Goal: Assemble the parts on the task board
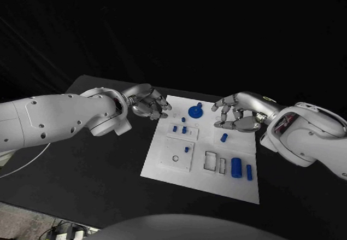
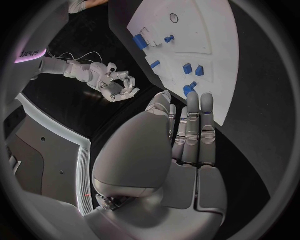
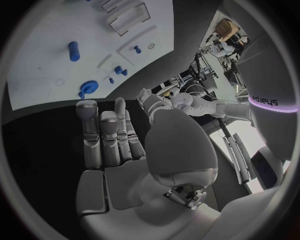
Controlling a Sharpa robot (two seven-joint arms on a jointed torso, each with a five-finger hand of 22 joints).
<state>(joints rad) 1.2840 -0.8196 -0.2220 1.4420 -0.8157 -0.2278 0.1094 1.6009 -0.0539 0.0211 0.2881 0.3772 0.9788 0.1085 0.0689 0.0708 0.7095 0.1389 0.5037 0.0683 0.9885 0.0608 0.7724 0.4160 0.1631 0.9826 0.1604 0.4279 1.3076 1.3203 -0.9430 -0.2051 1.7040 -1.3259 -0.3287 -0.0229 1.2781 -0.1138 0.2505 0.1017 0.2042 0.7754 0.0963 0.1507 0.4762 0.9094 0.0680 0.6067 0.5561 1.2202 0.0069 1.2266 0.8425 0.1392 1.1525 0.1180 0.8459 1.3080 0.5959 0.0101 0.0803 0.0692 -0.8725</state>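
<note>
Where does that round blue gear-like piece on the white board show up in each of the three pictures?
Head view: the blue gear stands at the far end of the task board, between the two hands.
Left wrist view: just past the left hand's fingertips, at the board's edge.
Right wrist view: beyond the right hand's fingertips, near the board's edge.
Shared landmark: the short blue cylinder.

A matte black table (image 1: 84, 169) carries the scene, its dark top running from the near edge to a far edge that fades into the black backdrop. Directly on it, about the middle and a little to the right, lies a flat white rectangular task board (image 1: 159, 165), slightly skewed, its long sides running from near to far.
</note>
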